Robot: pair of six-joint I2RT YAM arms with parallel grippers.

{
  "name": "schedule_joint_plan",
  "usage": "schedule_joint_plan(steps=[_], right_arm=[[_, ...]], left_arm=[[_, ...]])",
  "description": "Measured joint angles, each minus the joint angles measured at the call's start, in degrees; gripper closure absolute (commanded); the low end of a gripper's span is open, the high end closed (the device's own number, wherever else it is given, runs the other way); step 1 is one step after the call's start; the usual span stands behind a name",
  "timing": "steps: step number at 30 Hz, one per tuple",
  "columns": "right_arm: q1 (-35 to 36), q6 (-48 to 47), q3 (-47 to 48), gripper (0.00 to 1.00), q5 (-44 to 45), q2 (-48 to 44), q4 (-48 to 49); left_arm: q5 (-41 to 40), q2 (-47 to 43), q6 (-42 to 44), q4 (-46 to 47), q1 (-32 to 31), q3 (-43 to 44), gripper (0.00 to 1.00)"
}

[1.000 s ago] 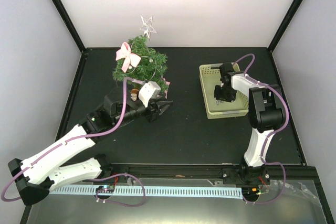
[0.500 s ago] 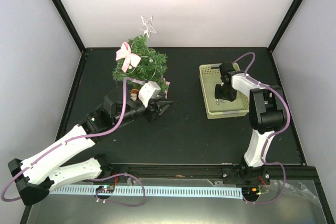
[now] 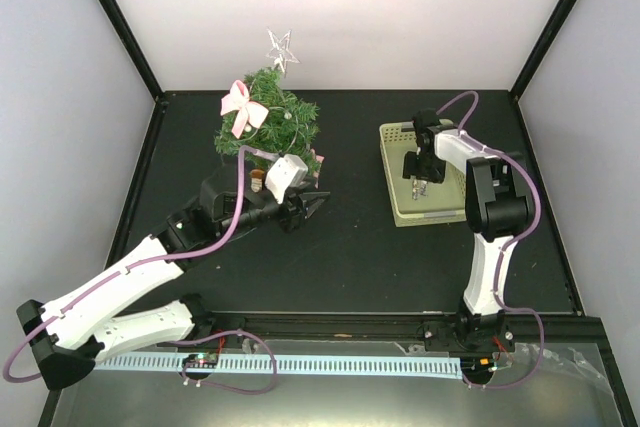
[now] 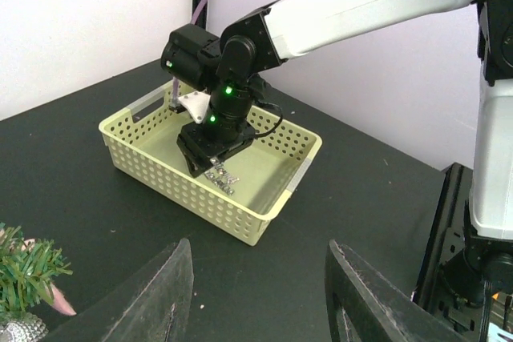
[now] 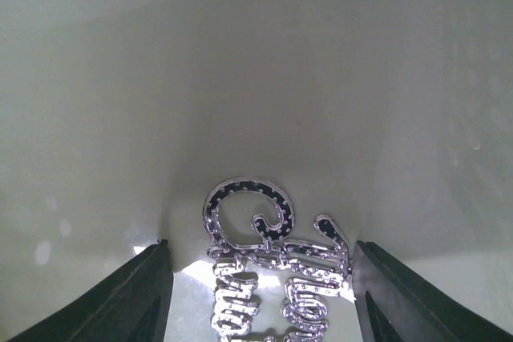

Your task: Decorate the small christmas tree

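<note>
The flat black table [image 3: 350,247] is seen with the small christmas tree [image 3: 285,125], bushy and dark green, stood at its far left. A pale green plastic lattice basket [image 3: 388,172] is placed at the far right, well apart from the tree. The left gripper [image 3: 310,205] is held high just beside the tree's near side, fingers spread wide, nothing between them. The right gripper [image 5: 260,294] is lowered into the basket, fingers parted either side of a silver glittery script ornament [image 5: 276,254] laid on the basket floor. A pink ribbon bow [image 3: 240,105] and a silver outline star [image 3: 281,48] are already carried by the tree.
</note>
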Motion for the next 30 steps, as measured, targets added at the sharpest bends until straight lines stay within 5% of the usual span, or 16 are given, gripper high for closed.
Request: schedule_joint_plan(steps=[11,30], right_arm=[[0.0,-0.3,1.5,0.59,0.2,1.2,-1.9],[0.0,-2.8,0.9,0.66,0.2,0.3,-0.8]], left_arm=[[-1.3,-0.2,0.7,-0.7,0.0,1.0,0.53],[-2.2,-0.9,1.2,-1.2,0.0,1.0,0.53]])
